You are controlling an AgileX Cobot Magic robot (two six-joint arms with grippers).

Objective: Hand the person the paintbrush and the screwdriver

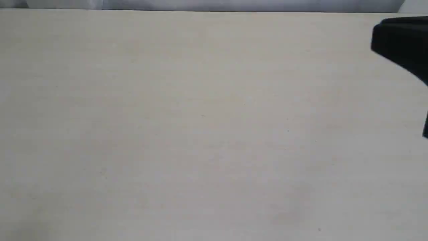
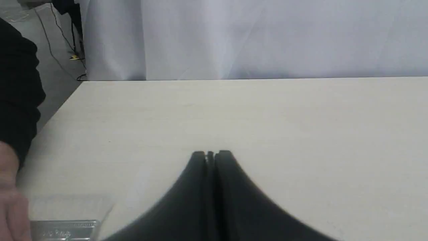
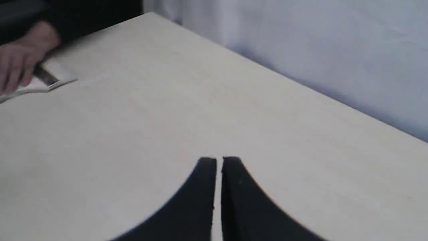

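The paintbrush lies flat at the table's near-left corner. In the left wrist view its silver band (image 2: pixel 63 229) and pale bristles (image 2: pixel 70 204) show, and its handle is cut off. The person's hand (image 2: pixel 8 204), in a black sleeve, rests on the brush. In the right wrist view the same hand (image 3: pixel 20 60) covers the paintbrush (image 3: pixel 50 83) far across the table. My left gripper (image 2: pixel 210 154) is shut and empty, just right of the brush. My right gripper (image 3: pixel 219 160) is shut, with a hairline gap and nothing in it. The screwdriver is out of view.
The exterior view shows only the bare pale tabletop (image 1: pixel 200 127) and a black part of the right arm (image 1: pixel 401 47) at the right edge. A white curtain (image 2: pixel 267 36) hangs behind the table's far edge. Cables lie on the floor (image 2: pixel 63 50) off the left side.
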